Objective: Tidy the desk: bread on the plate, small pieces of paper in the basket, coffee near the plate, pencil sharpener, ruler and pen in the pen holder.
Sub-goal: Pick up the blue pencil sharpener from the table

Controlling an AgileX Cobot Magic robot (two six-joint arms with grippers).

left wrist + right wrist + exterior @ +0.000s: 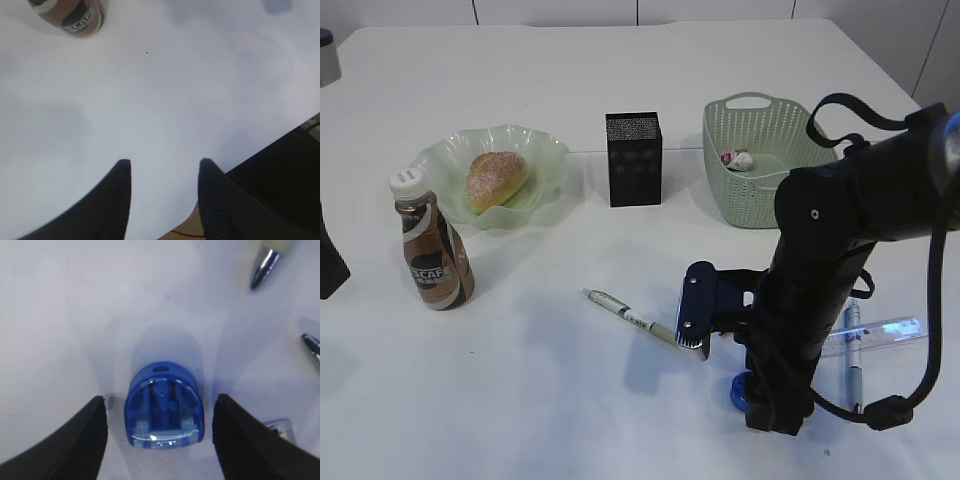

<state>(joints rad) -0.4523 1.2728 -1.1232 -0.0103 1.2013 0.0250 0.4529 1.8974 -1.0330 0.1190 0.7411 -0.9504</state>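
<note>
Between open right claw (160,440) fingers, blue pencil sharpener (164,410), untouched, clear gaps

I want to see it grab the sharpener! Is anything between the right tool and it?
No. The right tool is open with the blue pencil sharpener sitting between its fingers, nothing in the gaps. The pen tips lie off to the side.
</note>
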